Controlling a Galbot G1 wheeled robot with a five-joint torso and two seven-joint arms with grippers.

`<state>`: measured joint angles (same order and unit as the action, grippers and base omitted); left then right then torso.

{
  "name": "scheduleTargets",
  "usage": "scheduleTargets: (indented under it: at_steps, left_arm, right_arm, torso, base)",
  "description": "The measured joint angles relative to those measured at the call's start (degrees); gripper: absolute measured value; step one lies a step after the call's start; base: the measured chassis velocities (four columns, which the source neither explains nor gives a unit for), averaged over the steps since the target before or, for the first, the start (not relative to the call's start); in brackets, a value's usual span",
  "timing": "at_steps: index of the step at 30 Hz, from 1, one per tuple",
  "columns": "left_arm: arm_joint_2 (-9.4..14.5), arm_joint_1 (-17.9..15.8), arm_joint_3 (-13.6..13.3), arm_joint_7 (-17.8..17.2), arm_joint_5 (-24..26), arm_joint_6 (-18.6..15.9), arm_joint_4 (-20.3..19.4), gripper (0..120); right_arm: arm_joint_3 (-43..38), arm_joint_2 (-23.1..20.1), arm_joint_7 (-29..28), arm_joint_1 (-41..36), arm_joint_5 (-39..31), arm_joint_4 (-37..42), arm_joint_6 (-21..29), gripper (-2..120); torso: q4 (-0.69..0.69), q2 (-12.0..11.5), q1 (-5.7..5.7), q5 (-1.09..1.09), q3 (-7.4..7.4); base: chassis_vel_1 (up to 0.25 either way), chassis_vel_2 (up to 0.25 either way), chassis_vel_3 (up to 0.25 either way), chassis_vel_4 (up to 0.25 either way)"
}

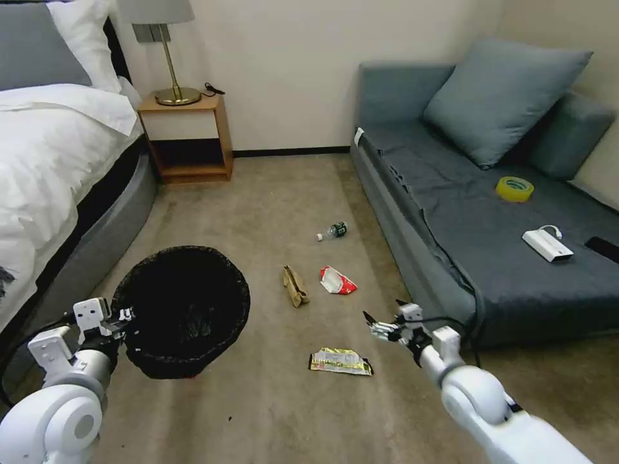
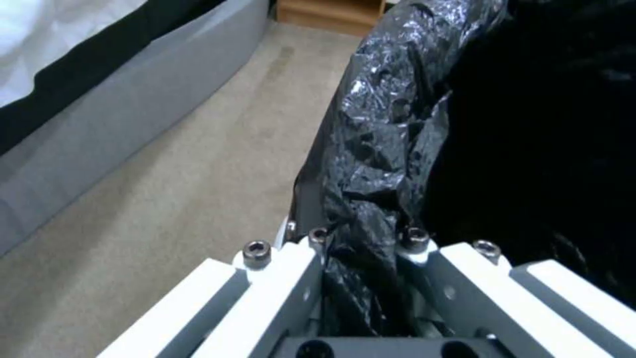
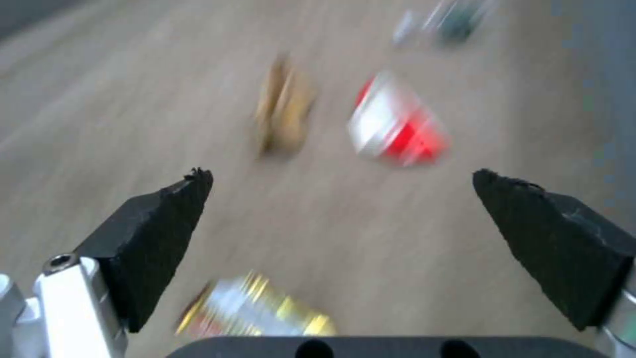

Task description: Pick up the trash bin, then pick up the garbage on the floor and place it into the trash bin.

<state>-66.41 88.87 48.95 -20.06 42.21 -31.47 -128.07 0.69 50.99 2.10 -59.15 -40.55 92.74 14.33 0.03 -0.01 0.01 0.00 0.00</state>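
The trash bin (image 1: 184, 309), round and lined with a crinkled black bag (image 2: 384, 149), hangs a little above the carpet at the left. My left gripper (image 1: 126, 316) is shut on its near rim, the bag pinched between the white fingers (image 2: 278, 278). My right gripper (image 1: 383, 319) hovers open above the floor, its black pads (image 3: 159, 233) wide apart with nothing between them. Garbage lies on the carpet: a yellow-silver wrapper (image 1: 340, 361) (image 3: 258, 313), crumpled tan paper (image 1: 294, 286) (image 3: 285, 107), a red-and-white packet (image 1: 336, 281) (image 3: 394, 124) and a small bottle (image 1: 333, 231) (image 3: 450, 22).
A grey sofa (image 1: 477, 219) runs along the right, holding a yellow tape roll (image 1: 514, 189) and a white box with a cable (image 1: 547, 245). A bed (image 1: 45, 167) flanks the left, with a wooden nightstand (image 1: 187, 138) and lamp at the back wall.
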Motion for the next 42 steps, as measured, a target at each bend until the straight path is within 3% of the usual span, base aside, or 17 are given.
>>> scheduleTargets:
  at_steps: [1, 4, 10, 23, 42]
  left_arm:
    - [0.00, 0.00, 0.00, 0.00, 0.00, 0.00, 0.00, 3]
    - [0.10, 0.12, 0.23, 0.30, -0.01, 0.15, 0.45, 3]
    - [-0.04, 0.38, 0.53, 0.86, -0.38, 0.70, 1.59, 3]
    - [-0.53, 0.71, -0.02, 1.54, -1.25, 1.27, 2.21, 3]
    - [-1.97, 1.82, 0.49, 2.33, -2.29, 2.05, 1.84, 3]
  right_arm:
    - [0.00, 0.00, 0.00, 0.00, 0.00, 0.00, 0.00, 100]
    - [5.54, -0.68, 5.62, 5.30, -6.92, -6.76, 6.21, 100]
    - [8.21, 0.23, 10.21, 6.92, -9.12, -13.97, 8.21, 100]
    - [7.59, 3.41, 15.09, 5.23, -0.35, -21.95, 2.85, 100]
    - [8.96, 9.55, 14.85, 7.67, 5.69, -31.03, -1.71, 100]
  torso:
    - [0.00, 0.00, 0.00, 0.00, 0.00]
    - [-0.02, 0.00, 0.00, -0.01, 0.00]
    - [-0.03, 0.00, 0.00, 0.00, 0.00]
    - [-0.03, 0.00, -0.01, -0.01, 0.00]
    - [-0.02, 0.01, -0.01, -0.01, 0.00]
  base:
    - [0.000, 0.000, 0.000, 0.000]
    - [0.000, 0.000, 0.000, 0.000]
    - [0.000, 0.000, 0.000, 0.000]
    - [0.000, 0.000, 0.000, 0.000]
    - [0.000, 0.000, 0.000, 0.000]
